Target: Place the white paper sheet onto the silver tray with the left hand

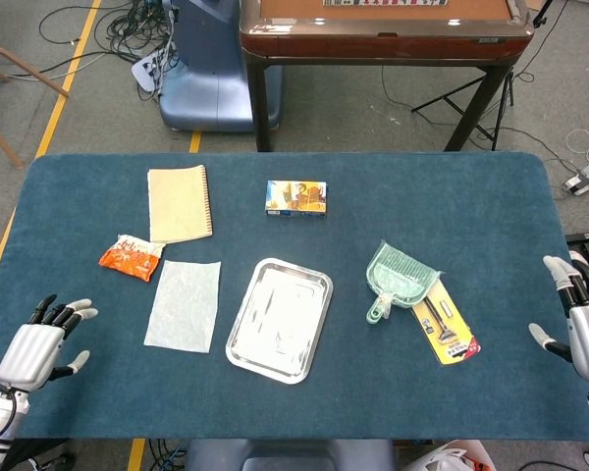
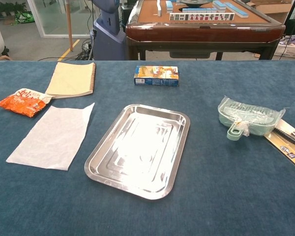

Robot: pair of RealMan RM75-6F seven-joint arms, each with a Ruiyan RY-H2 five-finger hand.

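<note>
— Status of the white paper sheet [image 1: 184, 304]?
— Flat on the bench [image 1: 373, 412], just left of the silver tray [image 1: 280, 319], untouched.
— Robot hands?
— Left robot hand [image 1: 39, 351] and right robot hand [image 1: 584, 329]: fingers spread, empty, at opposite bench edges.
</note>
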